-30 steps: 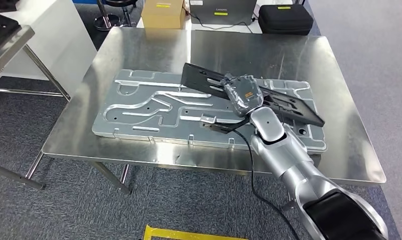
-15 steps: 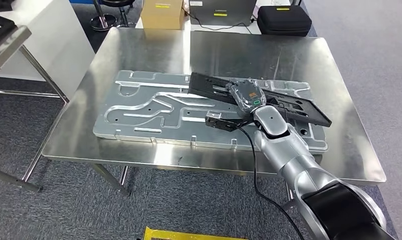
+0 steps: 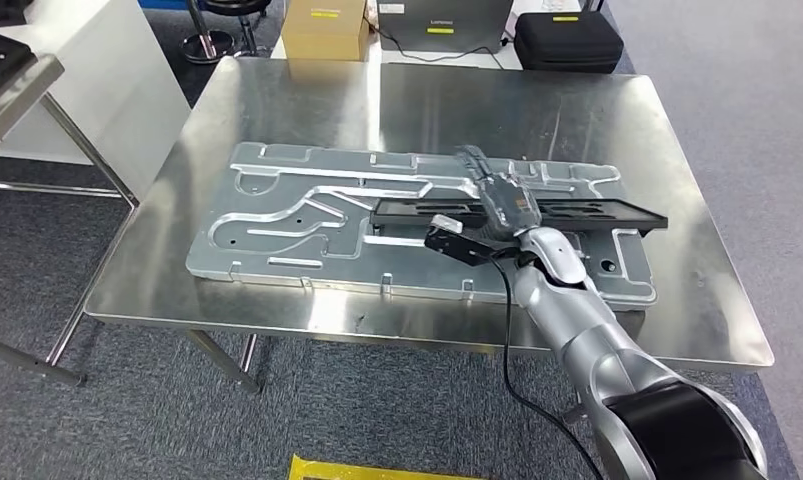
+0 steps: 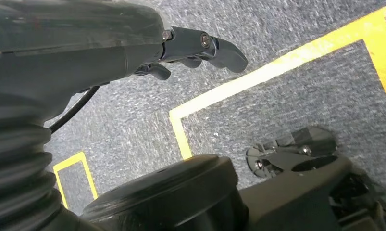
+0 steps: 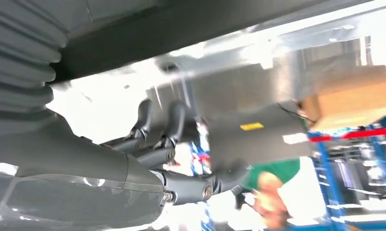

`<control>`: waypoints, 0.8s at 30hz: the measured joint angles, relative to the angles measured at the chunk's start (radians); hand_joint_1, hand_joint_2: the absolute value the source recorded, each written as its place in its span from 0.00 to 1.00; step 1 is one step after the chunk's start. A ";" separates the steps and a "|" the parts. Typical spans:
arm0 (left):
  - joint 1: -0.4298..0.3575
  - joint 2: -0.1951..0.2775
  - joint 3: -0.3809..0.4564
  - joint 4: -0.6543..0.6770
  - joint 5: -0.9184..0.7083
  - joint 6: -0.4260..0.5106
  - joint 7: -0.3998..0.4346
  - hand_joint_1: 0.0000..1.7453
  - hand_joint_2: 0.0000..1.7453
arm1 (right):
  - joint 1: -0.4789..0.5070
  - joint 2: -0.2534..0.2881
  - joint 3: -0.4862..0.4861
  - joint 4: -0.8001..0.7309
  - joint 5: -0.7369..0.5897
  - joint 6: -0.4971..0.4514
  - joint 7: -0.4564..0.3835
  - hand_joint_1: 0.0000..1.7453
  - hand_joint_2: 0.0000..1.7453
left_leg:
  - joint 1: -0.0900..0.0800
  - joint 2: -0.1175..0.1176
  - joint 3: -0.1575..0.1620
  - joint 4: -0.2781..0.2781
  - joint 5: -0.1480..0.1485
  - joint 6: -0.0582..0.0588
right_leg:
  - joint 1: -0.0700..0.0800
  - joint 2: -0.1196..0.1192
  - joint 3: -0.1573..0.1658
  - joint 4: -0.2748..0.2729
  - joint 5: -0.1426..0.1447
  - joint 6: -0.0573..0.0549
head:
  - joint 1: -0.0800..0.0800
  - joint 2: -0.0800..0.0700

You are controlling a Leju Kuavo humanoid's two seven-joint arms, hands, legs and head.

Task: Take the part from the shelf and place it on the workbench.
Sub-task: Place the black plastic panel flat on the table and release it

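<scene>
**One black part held on edge over the metal plate**

One long black part is in the right hand, held above the grey machined plate that lies on the steel workbench. From the head view the part looks thin and flat, running across the bench from near the plate's middle to past its far right end, and turned so that its narrow edge faces the camera. Whether its lower edge touches the plate cannot be told. The right hand's fingers reach out below the part's dark edge in the right wrist view, and the hand grips it near the middle of its length. The silver right arm reaches up from the lower right, with a black cable hanging beside it.

The left hand hangs low over grey carpet marked with yellow tape lines; its fingers are bent inward with nothing between them.

Beyond the bench stand a cardboard box, an open laptop and a black case. A white table stands to the left.
</scene>
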 joint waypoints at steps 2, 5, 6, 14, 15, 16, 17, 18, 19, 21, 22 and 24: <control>0.003 -0.003 0.000 0.000 0.000 0.013 -0.002 0.00 0.00 | 0.027 -0.001 -0.033 -0.005 -0.049 0.005 -0.032 0.00 0.00 | 0.000 0.001 -0.004 0.017 -0.017 -0.010 | -0.006 -0.001 0.008 -0.010 0.001 -0.008 | -0.001 0.000; 0.006 -0.006 0.001 0.000 0.000 0.019 -0.005 0.00 0.00 | 0.052 -0.003 -0.072 -0.013 -0.082 0.010 -0.058 0.00 0.00 | 0.006 0.004 -0.076 0.173 -0.096 -0.023 | -0.011 -0.001 0.016 -0.017 0.001 -0.018 | -0.005 0.000; 0.007 -0.007 0.001 0.000 0.000 0.019 -0.005 0.00 0.00 | 0.058 -0.003 -0.080 -0.014 -0.084 0.012 -0.061 0.00 0.00 | 0.009 0.004 -0.108 0.235 -0.117 -0.027 | -0.011 -0.001 0.017 -0.016 0.000 -0.019 | -0.005 0.000; 0.007 -0.009 0.002 0.000 0.000 0.020 -0.006 0.00 0.00 | 0.071 -0.008 -0.116 -0.022 -0.085 0.019 -0.063 0.00 0.00 | 0.020 0.005 -0.026 0.016 0.013 -0.023 | -0.008 0.011 0.014 0.002 -0.009 0.009 | -0.004 0.000; 0.008 -0.009 0.002 0.000 0.000 0.020 -0.006 0.00 0.00 | 0.071 -0.010 -0.119 -0.022 -0.085 0.019 -0.063 0.00 0.00 | 0.019 0.005 -0.027 0.014 0.017 -0.016 | -0.009 0.012 0.014 0.000 -0.006 0.015 | -0.004 0.000; 0.008 -0.009 0.003 0.000 0.000 0.020 -0.006 0.00 0.00 | 0.072 -0.011 -0.122 -0.023 -0.085 0.019 -0.063 0.00 0.00 | 0.020 0.007 -0.026 0.011 0.020 -0.009 | -0.011 0.012 0.013 0.001 -0.007 0.020 | -0.004 0.000; 0.007 -0.009 0.003 0.000 0.000 0.020 -0.007 0.00 0.00 | 0.072 -0.012 -0.123 -0.024 -0.086 0.020 -0.063 0.00 0.00 | 0.021 0.008 -0.024 0.006 0.024 -0.001 | -0.012 0.011 0.009 0.010 -0.015 0.025 | -0.004 0.000; 0.007 -0.010 0.003 0.000 0.000 0.021 -0.009 0.00 0.00 | 0.071 -0.013 -0.125 -0.025 -0.089 0.023 -0.064 0.00 0.00 | 0.022 0.010 -0.023 0.002 0.028 0.006 | -0.014 0.010 -0.003 0.038 -0.035 0.029 | -0.004 0.000; 0.006 -0.010 0.003 0.000 0.000 0.023 -0.013 0.00 0.00 | 0.072 -0.014 -0.128 -0.025 -0.099 0.031 -0.066 0.00 0.00 | 0.022 0.012 -0.022 -0.001 0.031 0.011 | -0.014 0.008 -0.023 0.086 -0.064 0.032 | -0.003 0.000; 0.007 -0.010 0.003 0.000 0.001 0.028 -0.026 0.00 0.00 | 0.076 -0.017 -0.142 -0.026 -0.156 0.072 -0.085 0.00 0.00 | 0.020 0.013 -0.024 -0.001 0.032 0.015 | -0.015 0.006 -0.079 0.212 -0.126 0.036 | -0.003 0.000; 0.008 -0.010 0.003 0.000 0.002 0.031 -0.033 0.00 0.00 | 0.080 -0.019 -0.156 -0.027 -0.204 0.110 -0.100 0.00 0.00 | 0.020 0.013 -0.024 -0.001 0.032 0.016 | -0.015 0.006 -0.097 0.256 -0.139 0.038 | -0.003 0.000; 0.009 -0.010 0.004 0.000 0.002 0.038 -0.046 0.00 0.00 | 0.086 -0.027 -0.194 -0.031 -0.314 0.204 -0.134 0.00 0.00 | 0.019 0.011 -0.024 0.001 0.032 0.015 | -0.016 0.004 -0.087 0.245 -0.116 0.037 | -0.003 0.000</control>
